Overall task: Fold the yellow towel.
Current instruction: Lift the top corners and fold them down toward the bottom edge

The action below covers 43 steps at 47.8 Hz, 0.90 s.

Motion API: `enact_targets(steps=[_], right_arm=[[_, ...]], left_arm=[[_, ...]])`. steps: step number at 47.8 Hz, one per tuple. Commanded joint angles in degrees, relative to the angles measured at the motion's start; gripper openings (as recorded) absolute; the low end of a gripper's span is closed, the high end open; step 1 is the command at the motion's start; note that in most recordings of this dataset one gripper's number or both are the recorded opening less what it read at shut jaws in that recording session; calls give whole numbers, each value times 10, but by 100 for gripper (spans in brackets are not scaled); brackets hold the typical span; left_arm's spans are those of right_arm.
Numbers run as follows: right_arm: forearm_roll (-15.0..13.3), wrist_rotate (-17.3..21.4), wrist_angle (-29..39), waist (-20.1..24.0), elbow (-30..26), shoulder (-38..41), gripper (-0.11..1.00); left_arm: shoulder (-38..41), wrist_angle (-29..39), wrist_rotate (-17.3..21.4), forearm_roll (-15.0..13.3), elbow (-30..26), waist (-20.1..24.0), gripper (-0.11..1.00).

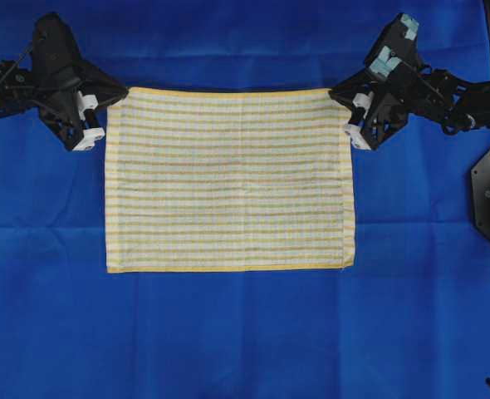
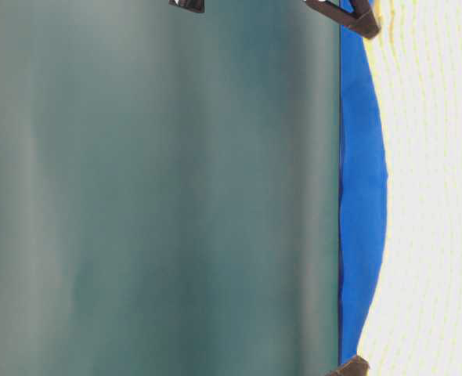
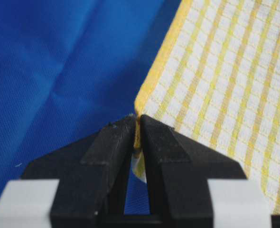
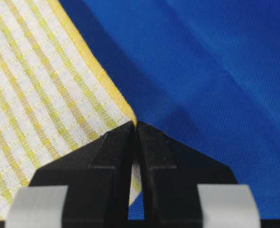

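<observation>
Across the large plain blue cloth [image 1: 245,332] covering the work surface, the thin rectangular yellow-and-white striped woven towel [image 1: 228,179] is lying spread out, its near hem resting flat while its two far corners are being pinched by the arms.

Risk, as judged: each corner is being held by only a small bite of hem at the very fingertips. If the arms are drawing apart or pulling unevenly during the fold, one corner is likely to be slipping free, leaving a skewed or collapsed fold. Uneven lifting would also be dragging the near hem across the blue cloth, misaligning the edges.

Pose: both arms are reaching inward from opposite sides, roughly mirrored, at the towel's far edge. The black left gripper [image 3: 136,124] is clamped shut on the far-left corner, cloth visibly sandwiched between its fingers. The black right gripper [image 4: 135,124] is likewise closed on the far-right corner. Table-level view is showing the towel hanging curved off the surface, suggesting its far edge is being lifted.
</observation>
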Motion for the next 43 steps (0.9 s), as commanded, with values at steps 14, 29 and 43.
enact_targets(steps=[14,29,43], right_arm=[[55,1,12,40,19,-62,2],[81,1,43,135,37,-115,2],[112,1,69,251,39,-128,2]], left_arm=[[-58,33,-5,-1,-6,-37,6],[-92,46,-60,-1,17,-142,6],[-99,46,-127,-2,30,-251,6]])
